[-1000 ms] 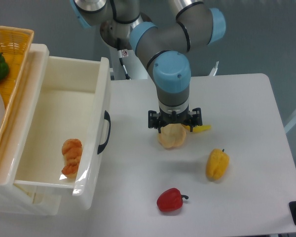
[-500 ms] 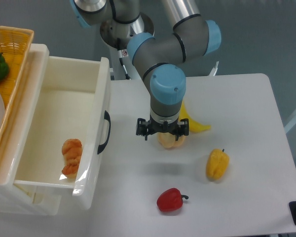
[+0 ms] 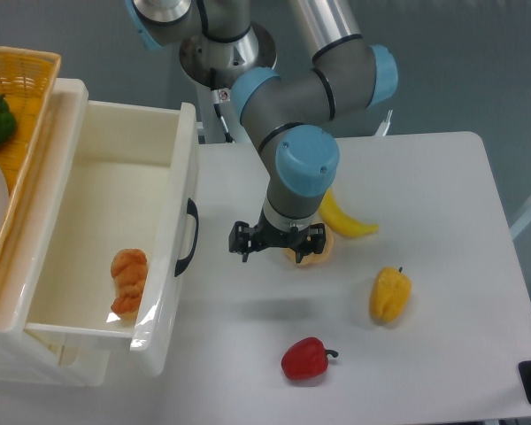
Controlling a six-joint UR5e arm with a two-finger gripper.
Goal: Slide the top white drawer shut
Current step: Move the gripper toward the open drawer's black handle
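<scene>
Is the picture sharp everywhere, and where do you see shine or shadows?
In the camera view everything looks sharp; light is soft and even. The top white drawer shows bright glare on its glossy front corner. A faint shadow lies on the table below the gripper, and small soft ones under the red pepper and yellow pepper.

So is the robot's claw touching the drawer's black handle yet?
Apart. The camera view shows bare table between the gripper and the top white drawer's black handle.
</scene>
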